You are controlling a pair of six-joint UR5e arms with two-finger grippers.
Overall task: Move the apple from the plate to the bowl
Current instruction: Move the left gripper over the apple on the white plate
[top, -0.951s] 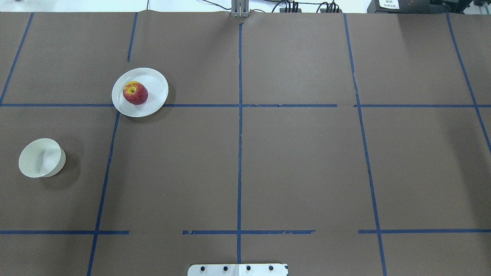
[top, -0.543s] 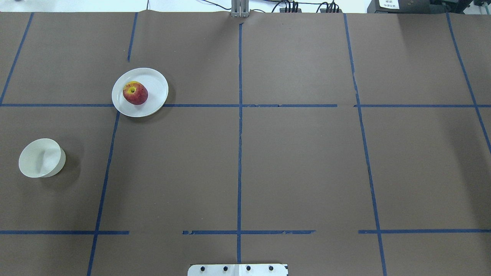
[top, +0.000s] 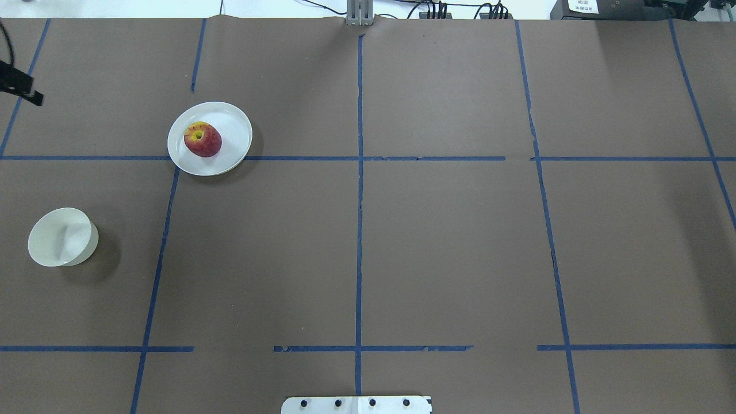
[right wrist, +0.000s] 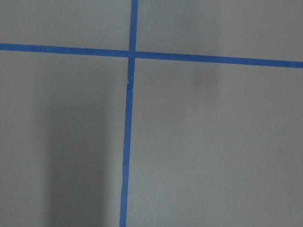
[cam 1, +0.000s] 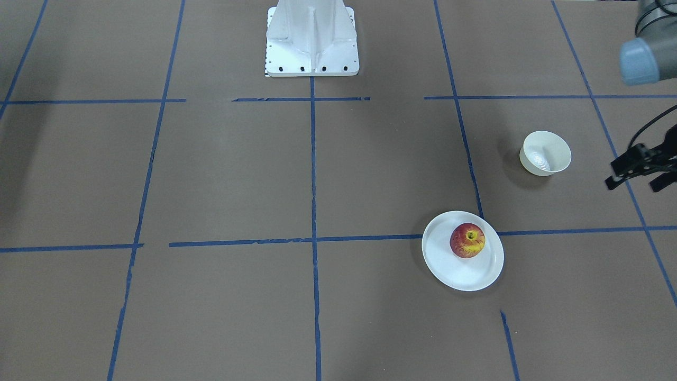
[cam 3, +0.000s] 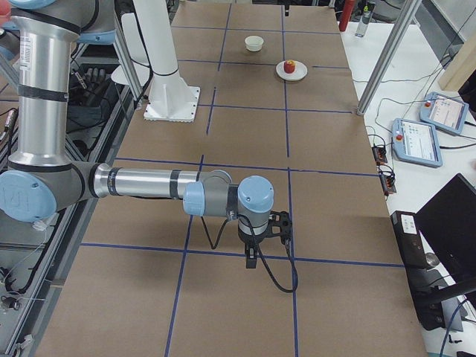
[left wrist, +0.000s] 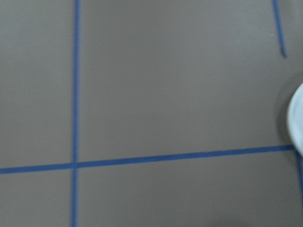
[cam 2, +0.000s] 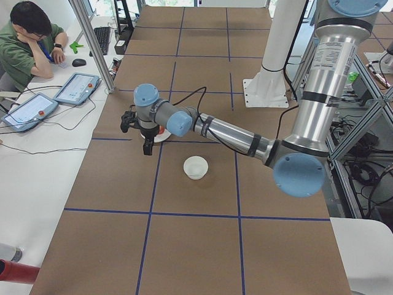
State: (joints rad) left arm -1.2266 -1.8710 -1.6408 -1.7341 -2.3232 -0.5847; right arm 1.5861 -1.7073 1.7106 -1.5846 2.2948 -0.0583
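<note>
The red and yellow apple (cam 1: 467, 241) sits on the white plate (cam 1: 465, 280), left of the plate's middle in the overhead view (top: 202, 140). The small cream bowl (cam 1: 546, 153) stands empty, apart from the plate and nearer the robot (top: 60, 237). My left gripper (cam 1: 634, 184) is open and empty above the table at the front-facing view's right edge, beyond the bowl. One of its fingers (top: 31, 96) shows at the overhead view's left edge. The plate's rim (left wrist: 297, 118) shows at the left wrist view's right edge. My right gripper (cam 3: 260, 245) hangs over bare table far from the objects; it is open and empty.
Brown paper with blue tape lines covers the table (top: 448, 241). The robot's white base (cam 1: 311, 37) stands at the near middle edge. An operator (cam 2: 27, 43) sits at a side desk with tablets (cam 2: 77, 88), beyond the table's far edge.
My left gripper has come into the overhead view at its upper left edge; it was out of view before. Apple, plate and bowl have not moved.
</note>
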